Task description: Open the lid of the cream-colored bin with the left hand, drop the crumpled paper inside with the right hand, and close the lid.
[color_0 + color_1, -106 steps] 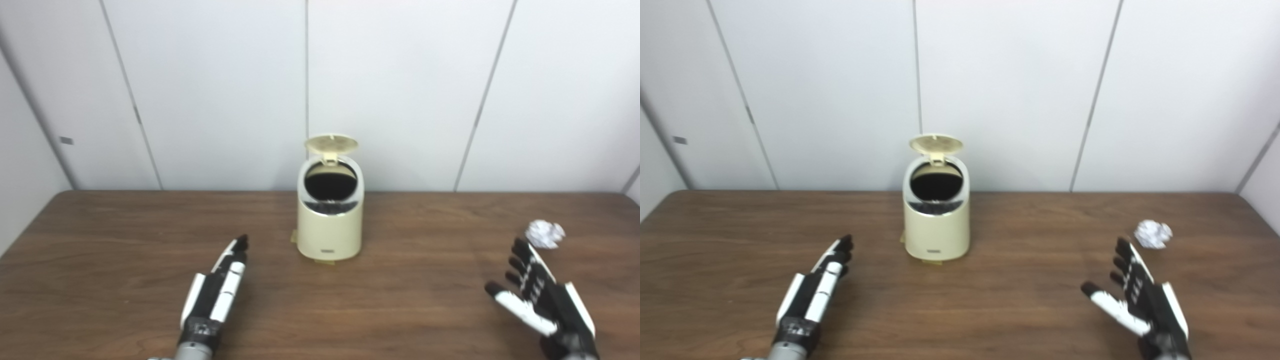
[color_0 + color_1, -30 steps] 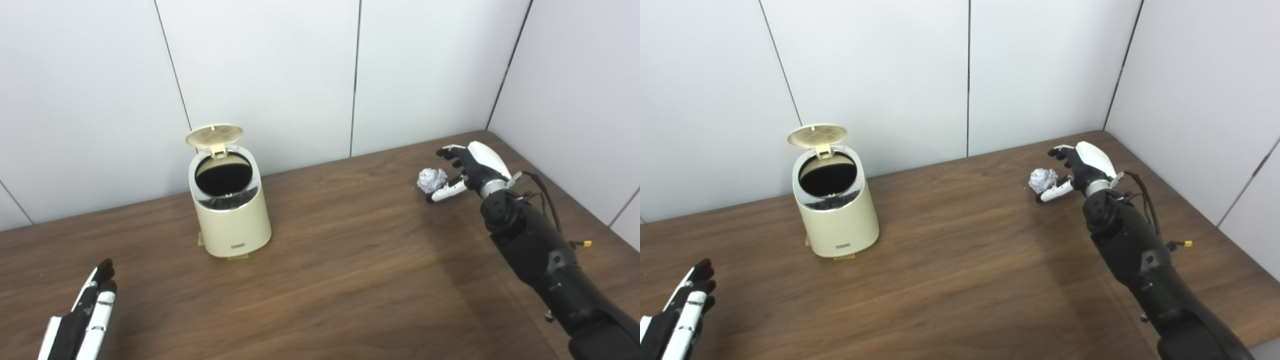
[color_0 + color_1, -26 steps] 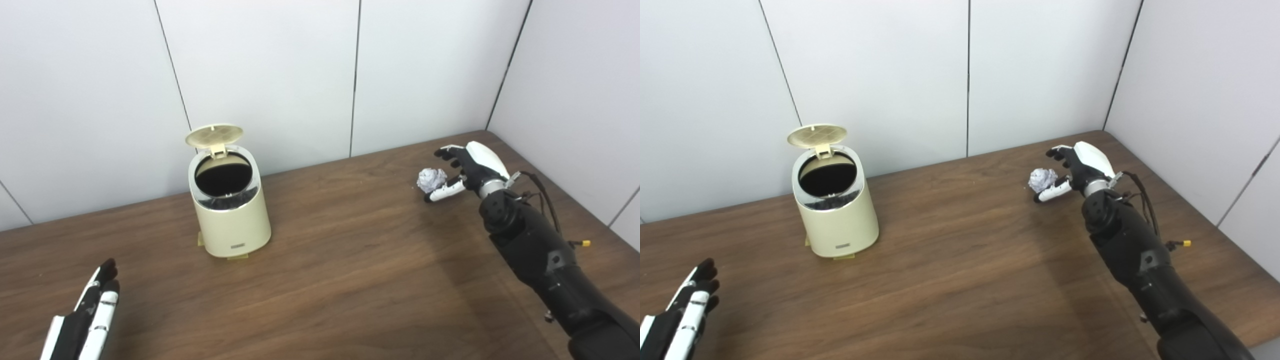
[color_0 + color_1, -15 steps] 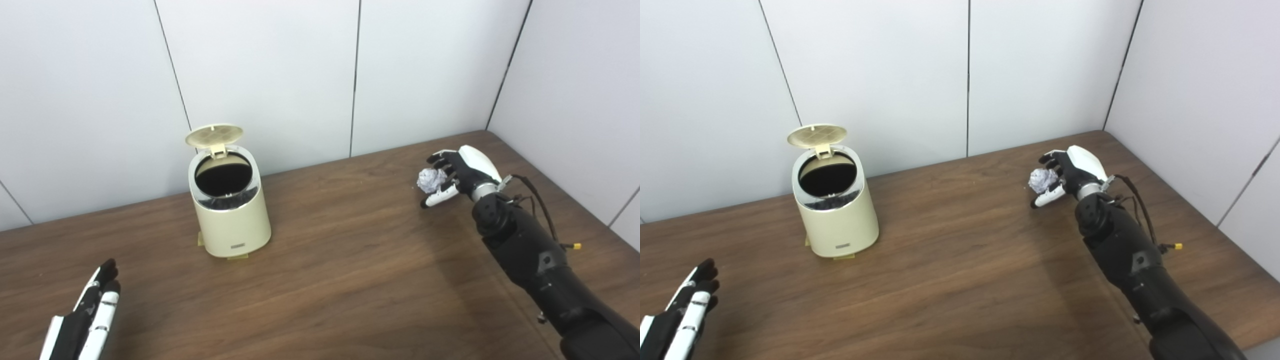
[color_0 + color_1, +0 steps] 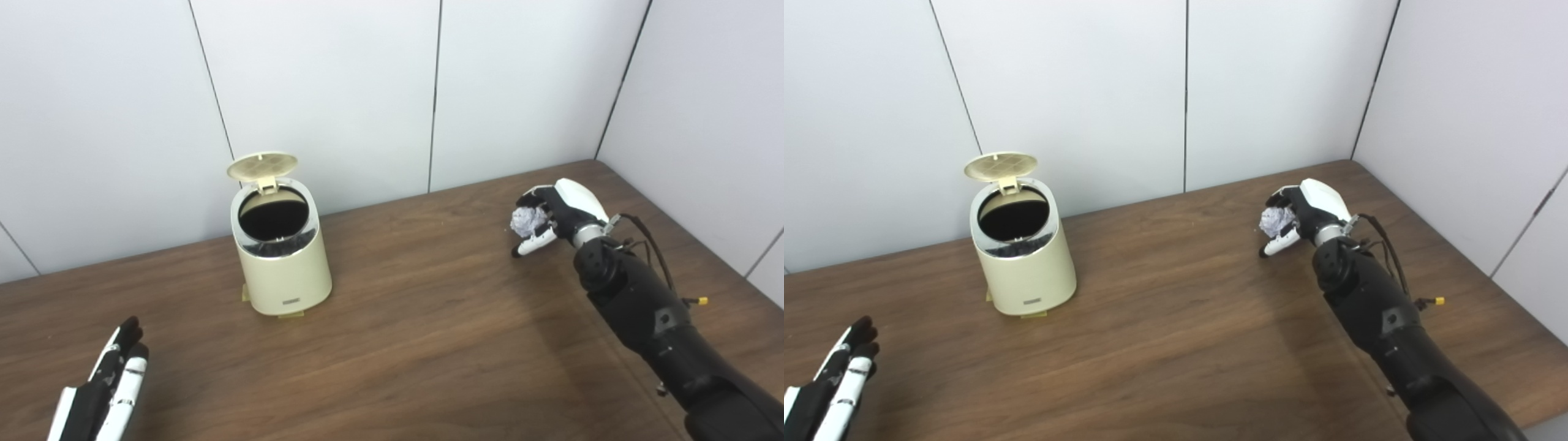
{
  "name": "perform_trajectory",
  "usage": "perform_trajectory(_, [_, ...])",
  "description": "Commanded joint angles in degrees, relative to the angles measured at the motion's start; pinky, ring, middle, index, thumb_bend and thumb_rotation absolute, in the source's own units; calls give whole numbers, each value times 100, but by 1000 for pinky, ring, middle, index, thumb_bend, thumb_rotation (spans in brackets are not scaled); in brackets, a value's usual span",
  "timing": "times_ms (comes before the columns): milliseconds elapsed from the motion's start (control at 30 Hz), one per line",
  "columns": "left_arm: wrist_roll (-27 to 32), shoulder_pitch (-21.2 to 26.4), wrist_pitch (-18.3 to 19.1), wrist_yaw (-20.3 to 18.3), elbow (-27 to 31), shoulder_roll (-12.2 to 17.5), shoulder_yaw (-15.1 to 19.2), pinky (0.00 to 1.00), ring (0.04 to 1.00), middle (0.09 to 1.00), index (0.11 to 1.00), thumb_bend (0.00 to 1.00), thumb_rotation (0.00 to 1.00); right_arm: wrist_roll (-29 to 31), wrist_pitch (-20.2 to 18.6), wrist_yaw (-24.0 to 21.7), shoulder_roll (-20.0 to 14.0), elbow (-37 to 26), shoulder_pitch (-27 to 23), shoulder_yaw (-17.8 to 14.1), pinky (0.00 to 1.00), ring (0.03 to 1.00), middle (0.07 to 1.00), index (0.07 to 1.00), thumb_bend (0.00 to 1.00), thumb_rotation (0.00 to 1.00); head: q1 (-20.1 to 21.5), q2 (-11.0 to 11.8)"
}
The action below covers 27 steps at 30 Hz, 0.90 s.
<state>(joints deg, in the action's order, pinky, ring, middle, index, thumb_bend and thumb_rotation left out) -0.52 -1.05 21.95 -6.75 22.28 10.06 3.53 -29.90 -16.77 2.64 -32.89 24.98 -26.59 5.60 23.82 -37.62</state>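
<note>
The cream-colored bin (image 5: 282,275) stands upright on the brown table (image 5: 429,318), left of middle. Its round lid (image 5: 262,164) is tipped up at the back, and the dark opening (image 5: 274,214) shows. The crumpled paper (image 5: 528,219) is at the far right of the table, resting on the surface. My right hand (image 5: 554,211) is curled around it, fingers round the far side and thumb on the near side. My left hand (image 5: 104,392) is held open and empty above the table at the bottom left, well short of the bin.
White wall panels stand close behind the bin, and a side wall meets them at the table's far right corner. Small yellowish tabs (image 5: 291,315) stick out under the bin's base. A cable with a yellow tip (image 5: 698,301) hangs off my right forearm.
The camera has swung right since the earliest frames. Over the last second my right hand has closed its fingers around the crumpled paper and shifted slightly left. The left hand and the bin have not moved.
</note>
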Motion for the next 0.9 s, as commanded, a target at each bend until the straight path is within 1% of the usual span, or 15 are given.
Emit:
perform_trajectory(0, [-69, 147, -226, 87, 137, 45, 17, 985, 971, 965, 995, 301, 704, -41, 290, 194, -166, -8, -298, -49, 628, 686, 692, 640, 858, 53, -11, -6])
perform_trajectory(67, [-140, 138, -197, 91, 181, 67, 1, 976, 967, 960, 984, 311, 719, -27, 414, 261, -140, 34, -287, -60, 558, 605, 639, 623, 847, 13, -23, -10])
perform_trajectory(167, [-149, 132, -158, 102, 231, 67, 18, 984, 966, 955, 974, 326, 729, -116, 486, 317, -131, 82, -280, 16, 522, 556, 603, 610, 826, 1, -29, -20])
perform_trajectory(200, [-135, 132, -151, 95, 243, 70, 24, 992, 973, 961, 975, 330, 731, -133, 499, 322, -129, 101, -282, 36, 519, 544, 595, 553, 675, 60, -30, -27])
perform_trajectory(233, [-133, 133, -137, 87, 261, 78, 25, 996, 974, 963, 976, 331, 731, -133, 527, 332, -120, 121, -276, 43, 522, 540, 594, 524, 598, 90, -31, -27])
perform_trajectory(267, [-108, 135, -126, 83, 272, 73, 36, 999, 975, 965, 976, 332, 742, -135, 543, 339, -110, 121, -264, 49, 524, 538, 591, 505, 549, 109, -31, -27])
perform_trajectory(333, [-60, 138, -112, 71, 303, 58, 47, 1000, 975, 968, 980, 325, 748, -123, 654, 379, -106, 149, -234, 54, 529, 525, 500, 504, 532, 18, -51, -43])
perform_trajectory(367, [-61, 140, -101, 76, 321, 51, 45, 1000, 971, 965, 980, 319, 750, -140, 675, 374, -114, 170, -226, 78, 524, 521, 492, 502, 530, 9, -61, -48])
perform_trajectory(467, [-85, 139, -64, 98, 371, 38, 37, 1000, 965, 961, 981, 322, 751, -198, 679, 356, -138, 206, -206, 141, 519, 441, 506, 497, 521, 1, -83, -65])
perform_trajectory(533, [-85, 129, -97, 94, 377, 41, 35, 1000, 967, 960, 981, 323, 761, -216, 530, 247, -141, 55, -150, 156, 498, 418, 508, 498, 518, 0, -105, -80])
perform_trajectory(567, [-90, 125, -112, 91, 378, 45, 31, 1000, 968, 960, 982, 317, 774, -215, 488, 213, -142, 19, -135, 155, 490, 415, 507, 498, 518, 0, -105, -80])
perform_trajectory(667, [-30, 132, -139, 75, 394, 50, 57, 1000, 973, 962, 981, 313, 809, -216, 518, 193, -152, 137, -128, 163, 474, 412, 502, 498, 518, 0, -139, -105])
perform_trajectory(733, [-9, 151, -182, 84, 371, 39, 74, 1000, 977, 967, 979, 307, 836, -234, 389, 127, -128, -27, -74, 155, 466, 409, 502, 499, 518, 0, -159, -113])
perform_trajectory(867, [26, 166, -185, 79, 347, 21, 88, 1000, 994, 976, 984, 354, 872, -229, 397, 169, -104, -12, -57, 147, 453, 406, 505, 504, 517, 0, -170, -112])
